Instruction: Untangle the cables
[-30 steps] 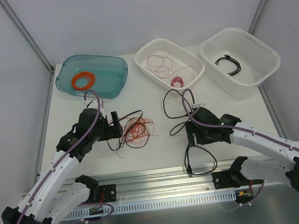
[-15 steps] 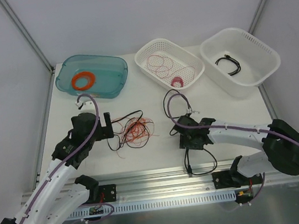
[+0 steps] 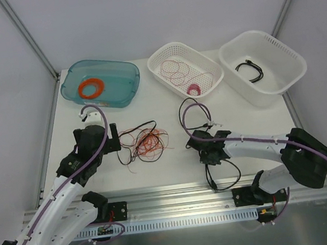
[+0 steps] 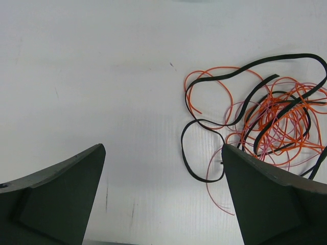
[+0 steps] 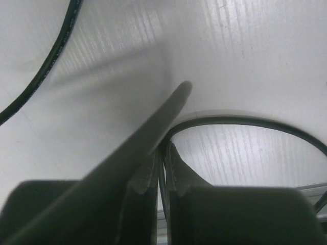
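Your left fingers (image 4: 56,196) are standing wide apart over bare desk (image 4: 102,76), gripping nothing. The left wrist view is giving you what the overhead cannot. In it the tangle of cables (image 4: 276,120) is lying just beyond the right-hand fingertip, and its black, orange and pink strands are looping through one another. From above, that tangle (image 3: 148,142) is reading only as a small knot just beside the left fingers (image 3: 113,139).

Your right fingers (image 5: 153,178) are pressing together on a separate black cable (image 5: 245,122), which is sitting pinched in the slit between them. Only the right wrist view is showing that pinch. The overhead is hiding it under the wrist but is giving you the whole run of the cable. There the black cable (image 3: 181,117) is looping up behind the right fingers (image 3: 212,156) and curling down toward the desk's near edge, well apart from the tangle.

Only the overhead is showing the far edge. A teal tray (image 3: 118,85) is holding an orange ring (image 3: 90,87). A white basket (image 3: 155,69) is holding pink wire (image 3: 174,69) and a pink spool (image 3: 193,89). A second basket (image 3: 275,52) is holding a short black lead (image 3: 250,70).
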{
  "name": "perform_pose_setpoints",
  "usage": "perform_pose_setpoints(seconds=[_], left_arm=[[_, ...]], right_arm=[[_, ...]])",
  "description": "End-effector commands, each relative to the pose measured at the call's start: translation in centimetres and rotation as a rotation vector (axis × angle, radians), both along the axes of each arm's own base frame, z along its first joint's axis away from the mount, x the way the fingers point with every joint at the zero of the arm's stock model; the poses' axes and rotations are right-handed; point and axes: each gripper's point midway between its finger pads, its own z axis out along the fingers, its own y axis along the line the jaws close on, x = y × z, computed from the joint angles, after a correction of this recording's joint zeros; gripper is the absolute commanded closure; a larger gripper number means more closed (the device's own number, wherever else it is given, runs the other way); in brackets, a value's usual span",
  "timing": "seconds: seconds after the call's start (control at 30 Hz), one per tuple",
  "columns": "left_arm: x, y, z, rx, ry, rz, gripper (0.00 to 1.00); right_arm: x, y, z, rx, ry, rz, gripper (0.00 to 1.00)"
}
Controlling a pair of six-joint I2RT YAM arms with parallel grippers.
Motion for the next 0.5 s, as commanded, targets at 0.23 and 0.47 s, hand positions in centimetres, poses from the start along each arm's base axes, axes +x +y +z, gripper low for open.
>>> perform_pose_setpoints(seconds=[0.23,0.47], left_arm=[[0.5,0.9,0.7,0.024,-0.041,0.026,0.01],[0.5,1.0,0.8,0.024,-0.047,0.030,0.01]], right_arm=[[5.3,-5.0,12.5,-0.181,-0.364,0.000,0.99],[8.7,-10.0,24.6,-0.188,-0.582,-0.026,0.99]])
